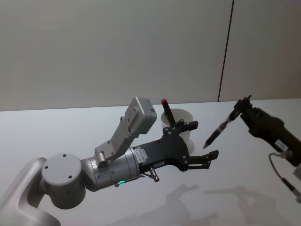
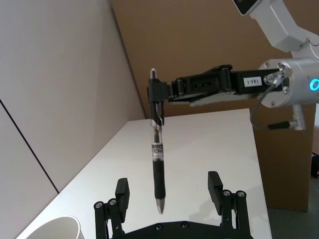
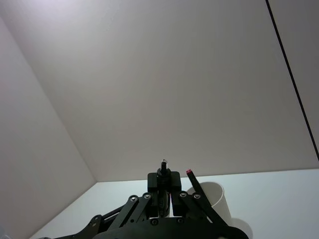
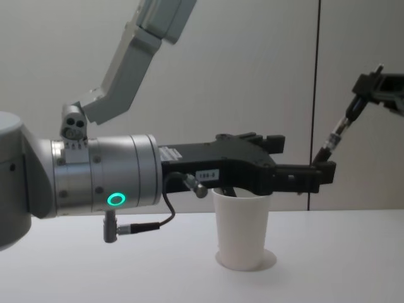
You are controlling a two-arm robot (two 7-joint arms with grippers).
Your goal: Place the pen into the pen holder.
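Your white table (image 1: 70, 136) carries the pen holder (image 4: 242, 230), a plain white tapered paper cup with a red-tipped pen (image 1: 165, 109) already standing in it. Your left gripper (image 1: 203, 141) hangs above the cup with its fingers spread wide and nothing between them. Your right gripper (image 2: 158, 92) is clamped on the top of the pen (image 2: 158, 159), a slim black pen with a clear barrel, held in the air with its tip slanting down between the left fingers.

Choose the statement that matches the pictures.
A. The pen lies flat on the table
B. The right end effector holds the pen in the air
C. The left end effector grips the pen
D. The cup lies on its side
B: the right end effector clamps the pen by its upper end, tip hanging between the open fingers of the left end effector.
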